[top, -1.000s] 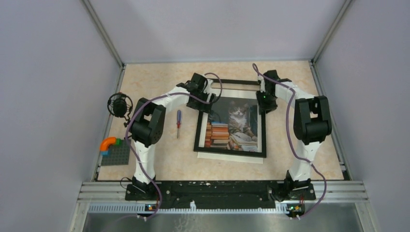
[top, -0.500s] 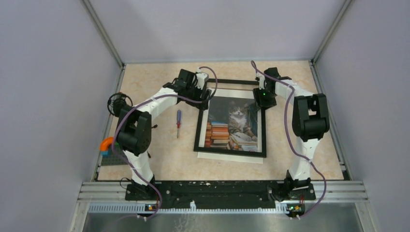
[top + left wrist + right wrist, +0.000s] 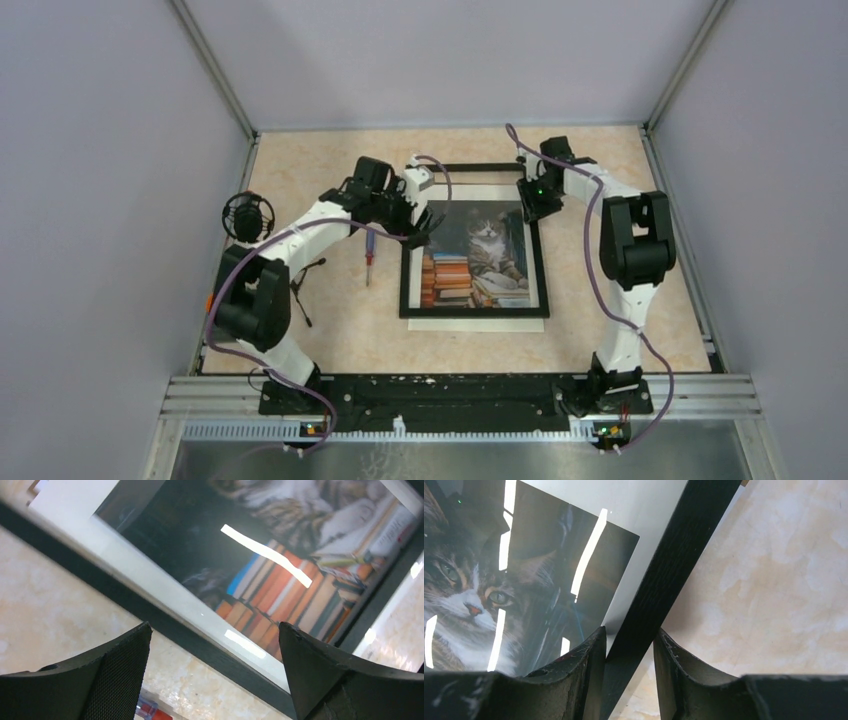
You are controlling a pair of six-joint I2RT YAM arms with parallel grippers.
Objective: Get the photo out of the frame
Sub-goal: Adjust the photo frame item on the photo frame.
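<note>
Top external view is showing the left fingers (image 3: 135, 645) hanging wide apart, holding nothing, over the left bar of the frame (image 3: 475, 313), lying face up on the worktop (image 3: 330, 300). The photo (image 3: 480, 255) is sitting partly out past the front bar, under glossy glazing. I am judging the frame stiff yet fragile, and the print light and easily creased, so best taken by its white margin. The right fingers (image 3: 591, 655) are straddling the right bar, half-closed; whether they are pinching it I cannot tell.
</note>
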